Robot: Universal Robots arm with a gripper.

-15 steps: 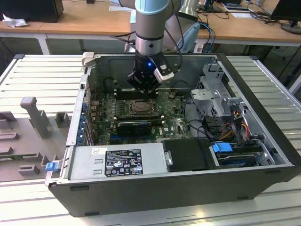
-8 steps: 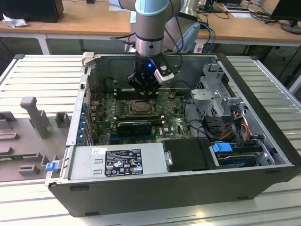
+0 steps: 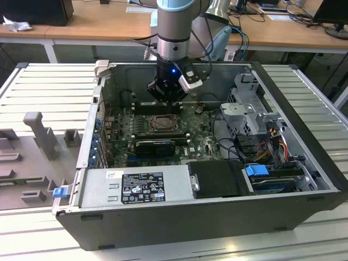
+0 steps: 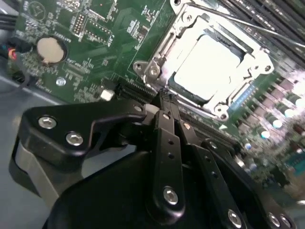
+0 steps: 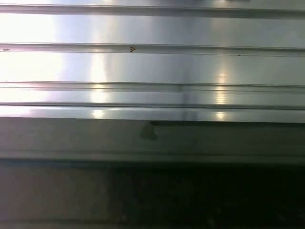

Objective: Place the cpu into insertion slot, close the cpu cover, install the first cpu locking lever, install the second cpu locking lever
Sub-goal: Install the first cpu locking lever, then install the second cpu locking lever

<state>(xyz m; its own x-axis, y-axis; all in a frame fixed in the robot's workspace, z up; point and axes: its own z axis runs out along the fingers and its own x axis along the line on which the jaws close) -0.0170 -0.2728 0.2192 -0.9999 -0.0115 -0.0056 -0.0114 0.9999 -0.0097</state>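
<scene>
The pincer is clenched with nothing between its fingertips, its black fingers pressed together into one narrow tip that sits just at the near edge of the insertion slot in the second wrist view. In the exterior view the pincer hangs low inside the open computer case, right above the far side of the insertion slot on the green motherboard. The cpu lies flat in the slot, its pale metal face bright under the light, and the cpu cover is folded down around it so that the face shows through the square window. The case rests on a ribbed metal counter, and the first wrist view shows pale ribbed metal
</scene>
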